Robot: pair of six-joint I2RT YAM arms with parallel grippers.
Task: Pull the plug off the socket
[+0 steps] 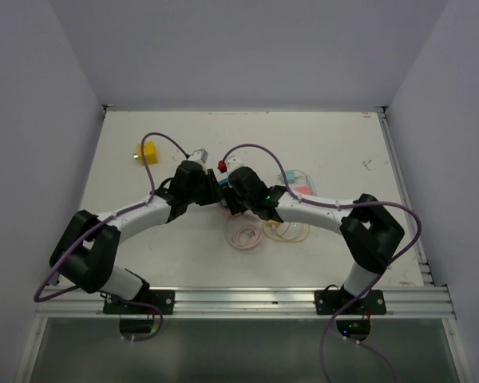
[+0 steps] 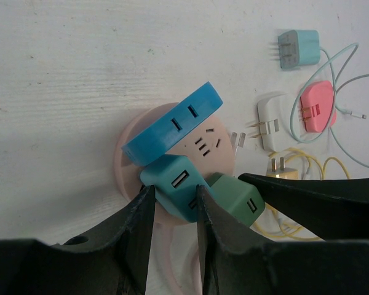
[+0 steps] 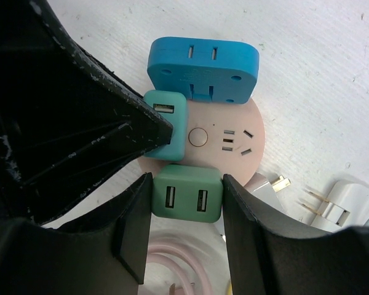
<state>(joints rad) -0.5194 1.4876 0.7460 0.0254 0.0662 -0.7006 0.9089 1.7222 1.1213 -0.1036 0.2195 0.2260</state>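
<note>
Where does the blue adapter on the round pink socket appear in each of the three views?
Top external: a small blue sliver where left end effector and right end effector meet.
Left wrist: blue adapter at centre, slanting, above the teal plug.
Right wrist: top centre, opposite the green plug.
Shared landmark: round pink socket, in both wrist views.

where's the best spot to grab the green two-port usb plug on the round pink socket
Grip the green two-port USB plug across its two flat, parallel side walls, coming from the round pink socket's outer rim. Those walls are bare, while the teal two-port plug crowds its inner corner. The right gripper grips it that way.
</note>
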